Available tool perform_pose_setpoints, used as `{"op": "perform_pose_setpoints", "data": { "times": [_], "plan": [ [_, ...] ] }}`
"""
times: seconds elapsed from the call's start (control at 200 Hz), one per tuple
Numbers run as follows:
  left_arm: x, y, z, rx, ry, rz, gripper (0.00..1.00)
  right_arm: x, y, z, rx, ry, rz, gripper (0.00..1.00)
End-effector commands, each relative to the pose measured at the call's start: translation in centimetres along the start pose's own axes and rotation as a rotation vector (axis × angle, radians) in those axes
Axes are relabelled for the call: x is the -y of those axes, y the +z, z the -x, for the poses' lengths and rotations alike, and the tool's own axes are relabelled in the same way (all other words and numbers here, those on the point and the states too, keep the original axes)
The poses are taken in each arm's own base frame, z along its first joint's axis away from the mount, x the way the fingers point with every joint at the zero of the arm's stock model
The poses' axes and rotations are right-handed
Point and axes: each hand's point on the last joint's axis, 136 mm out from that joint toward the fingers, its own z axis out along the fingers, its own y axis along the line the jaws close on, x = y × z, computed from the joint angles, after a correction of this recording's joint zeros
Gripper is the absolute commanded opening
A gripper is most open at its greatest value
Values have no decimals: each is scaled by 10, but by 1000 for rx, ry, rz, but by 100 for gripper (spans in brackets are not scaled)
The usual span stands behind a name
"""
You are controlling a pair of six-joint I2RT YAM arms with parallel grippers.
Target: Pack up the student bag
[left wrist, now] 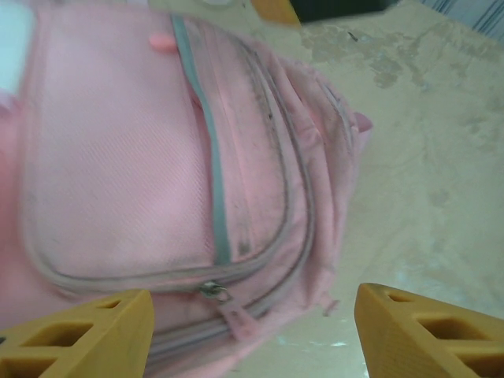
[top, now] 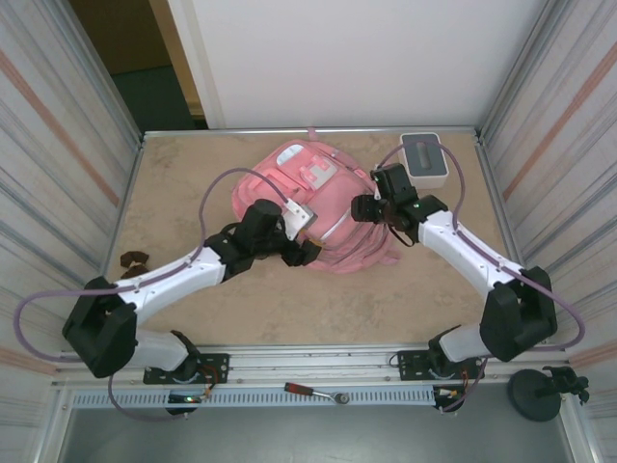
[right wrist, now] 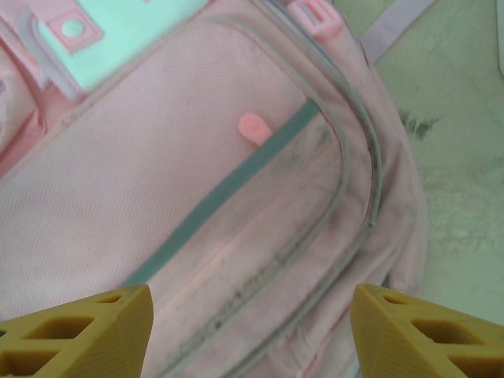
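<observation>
The student bag, a soft pink backpack, lies flat in the middle of the table. My left gripper hovers at its near left edge, and my right gripper at its right side. In the left wrist view the left gripper is open above the student bag, with a metal zip slider and its pink pull tab between the yellow fingers. In the right wrist view the right gripper is open over the student bag's grey zip lines, holding nothing.
A small white box with a grey top stands at the back right, just beyond the right arm. A small dark brown object lies near the left wall. A red-handled tool rests on the front rail. Corrugated walls close both sides.
</observation>
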Motion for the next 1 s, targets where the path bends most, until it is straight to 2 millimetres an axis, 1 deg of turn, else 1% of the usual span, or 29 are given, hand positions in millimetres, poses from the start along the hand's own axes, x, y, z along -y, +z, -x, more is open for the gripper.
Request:
{"op": "perform_pose_setpoints", "data": {
  "times": [0.0, 0.08, 0.185, 0.276, 0.346, 0.461, 0.551, 0.626, 0.726, 0.877, 0.997],
  "plan": [
    [-18, -14, 6, 29, 447, 108, 69, -1, -10, -9, 5, 2, 46, 67],
    [-24, -16, 5, 58, 651, 115, 69, 0, -13, -16, 2, 4, 58, 67],
    [-32, -14, 4, 75, 816, 63, 70, 4, -10, -23, -15, 27, 67, 68],
    [-31, -6, -4, 46, 972, -1, 71, 2, -3, -27, -54, 90, 134, 69],
    [-34, 3, -8, 14, 1042, -30, 71, -2, 5, -28, -88, 137, 199, 69],
    [-36, 17, -11, -7, 1101, -85, 71, 1, 21, -28, -130, 180, 206, 67],
    [-37, 28, -16, -42, 1133, -129, 70, 1, 26, -30, -146, 192, 211, 67],
    [-41, 36, -21, -78, 1150, -157, 69, 3, 25, -33, -152, 189, 210, 67],
    [-37, 44, -26, -105, 1151, -210, 67, 10, 22, -36, -157, 197, 198, 67],
    [-33, 54, -40, -154, 1150, -275, 65, 19, 16, -37, -143, 217, 194, 67],
    [-39, 64, -49, -204, 1152, -275, 60, 21, 12, -39, -140, 222, 195, 67]
  ]
}}
